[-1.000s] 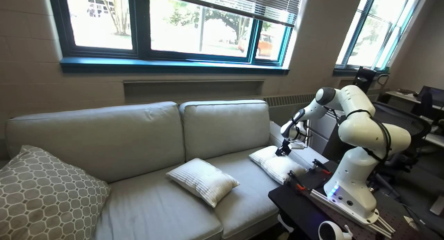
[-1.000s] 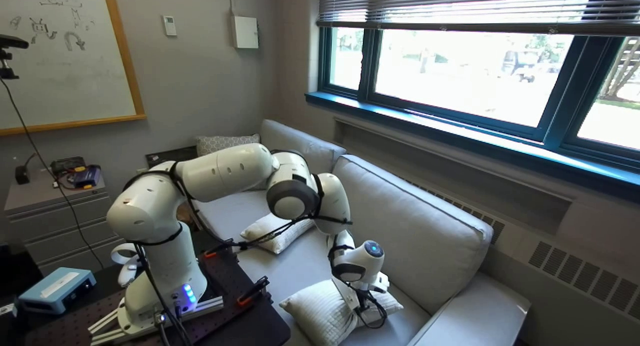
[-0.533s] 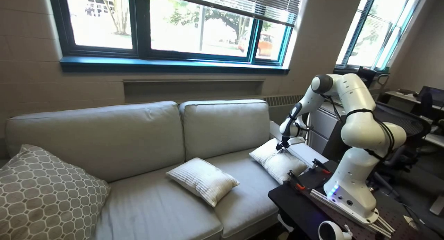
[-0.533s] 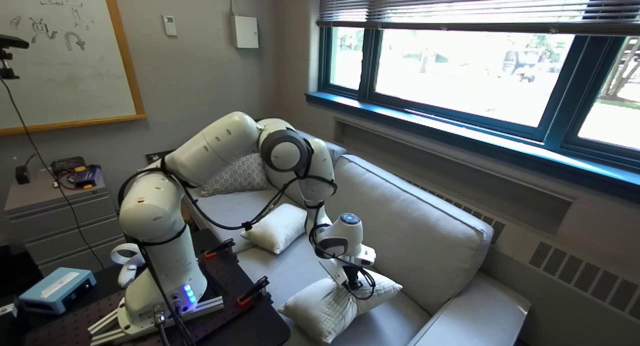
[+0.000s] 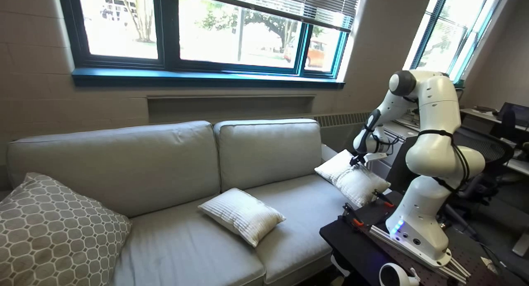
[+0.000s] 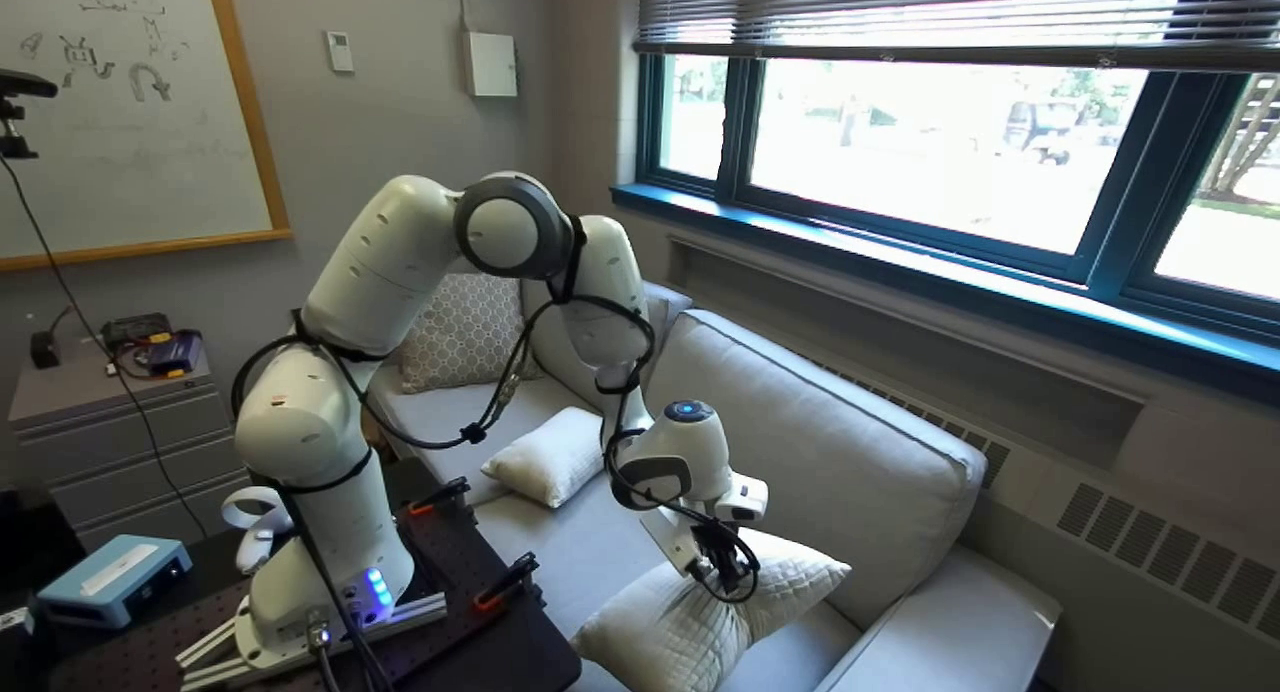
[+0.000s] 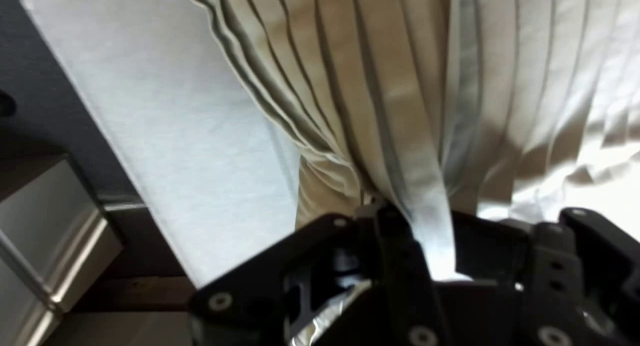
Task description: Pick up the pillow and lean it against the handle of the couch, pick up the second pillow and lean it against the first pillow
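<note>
- The gripper (image 7: pixel 425 221) is drawn nearly together, its fingers (image 7: pixel 397 251) pinching a pleated fold of the off-white pillow (image 5: pixel 357 180).
- That pillow is held tilted at the armrest end of the couch (image 5: pixel 268 153); I cannot tell whether its lower side touches the seat or the armrest (image 6: pixel 960 622).
- The second pillow (image 5: pixel 241 215) lies across the seam between the two seat cushions (image 5: pixel 177 253), well apart from the held one.
- The grey patterned cushion (image 5: pixel 62 232) sits tilted at the couch's opposite end in both exterior views.
- Two black-and-orange clamps (image 5: pixel 352 215) sit at the couch-side edge of the black table (image 5: pixel 347 242), which bears the white arm (image 5: pixel 444 158).
</note>
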Tool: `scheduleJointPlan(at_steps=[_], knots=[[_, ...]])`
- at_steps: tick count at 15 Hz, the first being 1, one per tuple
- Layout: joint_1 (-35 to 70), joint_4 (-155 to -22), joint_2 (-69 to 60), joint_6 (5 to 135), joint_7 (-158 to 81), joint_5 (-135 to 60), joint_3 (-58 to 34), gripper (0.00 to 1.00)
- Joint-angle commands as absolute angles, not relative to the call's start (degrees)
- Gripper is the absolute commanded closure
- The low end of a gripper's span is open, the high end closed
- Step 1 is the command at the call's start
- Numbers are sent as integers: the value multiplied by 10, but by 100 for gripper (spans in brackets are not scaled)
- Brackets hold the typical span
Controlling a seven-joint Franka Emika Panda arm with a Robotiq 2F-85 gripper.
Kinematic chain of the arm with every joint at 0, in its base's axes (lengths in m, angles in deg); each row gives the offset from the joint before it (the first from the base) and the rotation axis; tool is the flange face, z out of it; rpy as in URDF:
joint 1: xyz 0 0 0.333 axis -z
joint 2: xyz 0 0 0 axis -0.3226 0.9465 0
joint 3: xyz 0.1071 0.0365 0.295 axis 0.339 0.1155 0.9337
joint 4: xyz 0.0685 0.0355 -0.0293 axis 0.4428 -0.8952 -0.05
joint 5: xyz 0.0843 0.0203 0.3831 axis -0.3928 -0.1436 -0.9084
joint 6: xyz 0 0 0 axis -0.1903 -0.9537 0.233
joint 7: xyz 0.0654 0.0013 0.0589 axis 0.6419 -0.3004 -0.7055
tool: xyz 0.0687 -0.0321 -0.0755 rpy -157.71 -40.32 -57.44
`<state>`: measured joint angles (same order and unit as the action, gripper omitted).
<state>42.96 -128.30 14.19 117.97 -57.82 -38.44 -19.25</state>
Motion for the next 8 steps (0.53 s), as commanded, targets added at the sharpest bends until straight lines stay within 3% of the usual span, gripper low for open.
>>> scheduleJointPlan(at_steps=[1,2,5,8], knots=[[409,-1307,67,1172,-582,-349,-298,94],[315,-1314,92,1203,-535,-360,-360,94],[226,-1297,115,1204,-520,-360,-465,94],[171,-1272,139,1190,-509,-358,-496,94]])
